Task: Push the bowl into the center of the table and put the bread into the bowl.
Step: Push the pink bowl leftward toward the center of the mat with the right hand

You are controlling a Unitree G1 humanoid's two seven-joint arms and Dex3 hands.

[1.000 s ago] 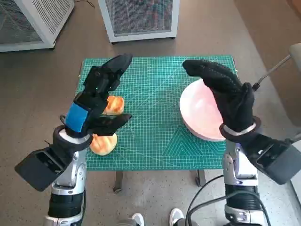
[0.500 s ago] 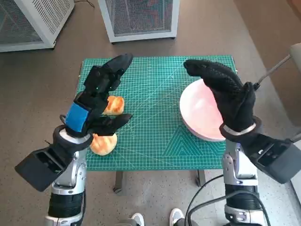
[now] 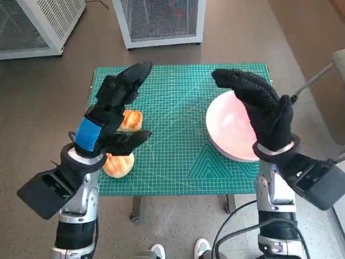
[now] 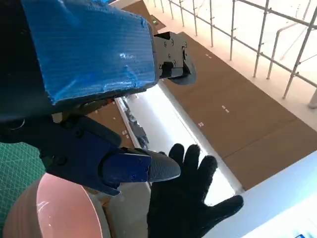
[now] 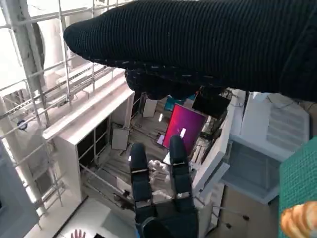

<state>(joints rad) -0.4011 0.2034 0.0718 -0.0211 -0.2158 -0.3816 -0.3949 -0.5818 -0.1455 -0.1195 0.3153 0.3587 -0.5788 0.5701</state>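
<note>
Hidden: the right hand (image 3: 261,108) is covering the middle and right side of the pink bowl (image 3: 226,129), so only the bowl's left part and near rim are showing in the head view; the left hand (image 3: 110,108) is overlapping both pieces of bread; the left wrist view is catching only a curved slice of the bowl (image 4: 54,210).
Clear to make out: the right hand is not touching the bowl but hovering above it.
Count: one bowl; two pieces of bread; one green cutting mat (image 3: 172,108) covering the table.
Bread: the farther roll (image 3: 131,120) is lying on the mat's left side, partly under the left hand; the nearer roll (image 3: 118,164) is sitting at the mat's front left corner, beside the left wrist; a bit of crust (image 5: 299,220) is peeking into the right wrist view.
Bowl position: it is resting on the right part of the mat, near the right edge, well apart from both rolls.
Left hand: it is spreading its fingers wide, thumb pointing toward the mat's middle, and is gripping nothing.
Right hand: it is stretching its fingers forward over the bowl, apart from one another, and is holding nothing.
Surroundings: two white mesh-fronted cabinets (image 3: 159,21) are standing on the floor beyond the table.
</note>
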